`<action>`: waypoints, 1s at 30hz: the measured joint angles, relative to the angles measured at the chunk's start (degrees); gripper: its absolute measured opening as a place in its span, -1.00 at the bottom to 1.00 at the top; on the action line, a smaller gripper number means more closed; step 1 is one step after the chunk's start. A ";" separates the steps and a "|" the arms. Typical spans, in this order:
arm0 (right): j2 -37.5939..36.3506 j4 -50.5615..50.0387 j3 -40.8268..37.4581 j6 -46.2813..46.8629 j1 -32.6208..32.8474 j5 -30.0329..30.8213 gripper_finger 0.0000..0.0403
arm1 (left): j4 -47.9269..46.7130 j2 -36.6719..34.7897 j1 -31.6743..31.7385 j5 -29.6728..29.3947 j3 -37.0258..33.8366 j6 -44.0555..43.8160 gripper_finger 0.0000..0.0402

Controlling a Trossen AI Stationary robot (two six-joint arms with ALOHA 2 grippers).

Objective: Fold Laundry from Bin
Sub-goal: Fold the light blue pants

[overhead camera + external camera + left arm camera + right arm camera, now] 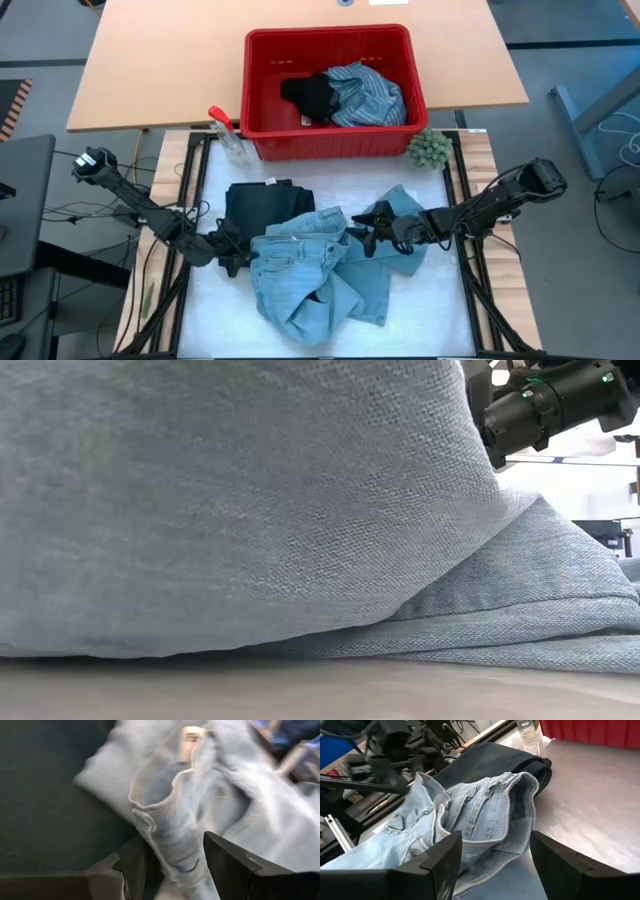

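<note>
I see the light blue jeans (310, 270) crumpled on the white table mat (200, 320), partly over the folded dark navy piece (262, 205). My left gripper (237, 258) straddles the waistband edge with jaws apart, not clamped. My right gripper (365, 238) stands open at the opposite side. The red bin (262, 95) beyond holds the striped shirt (370, 92) and a black piece (310, 95).

jeans (310, 265): woven denim cloth, matt | bin (262, 95): smooth glossy plastic | table (150, 60): matt wood
</note>
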 joint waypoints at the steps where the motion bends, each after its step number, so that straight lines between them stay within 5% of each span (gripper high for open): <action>1: 0.00 0.03 0.00 -0.23 0.05 0.00 0.29 | 2.07 -0.01 0.12 0.30 -0.46 1.30 -0.12; 9: -0.01 0.01 0.00 -0.68 0.00 -0.04 0.29 | 9.21 2.25 2.28 0.78 -2.70 8.20 -0.15; 13: 0.01 -0.04 0.00 -0.19 0.00 -0.07 0.29 | 18.26 8.09 3.67 2.76 -2.67 16.74 -0.37; 17: 0.00 -0.32 0.00 4.68 -0.04 0.12 0.29 | 36.08 15.94 4.72 11.45 -2.62 31.85 -0.87; 19: 0.01 -0.28 0.00 6.77 -0.01 1.42 0.29 | 41.25 19.16 5.02 15.39 -1.28 38.69 -0.93; 24: 0.01 3.22 0.00 7.77 0.00 4.97 0.29 | 40.71 24.15 6.47 27.18 6.60 51.92 -0.97; 30: -0.10 18.99 2.22 -12.60 1.58 4.03 0.29 | 32.44 27.10 7.48 43.02 18.91 59.44 -0.97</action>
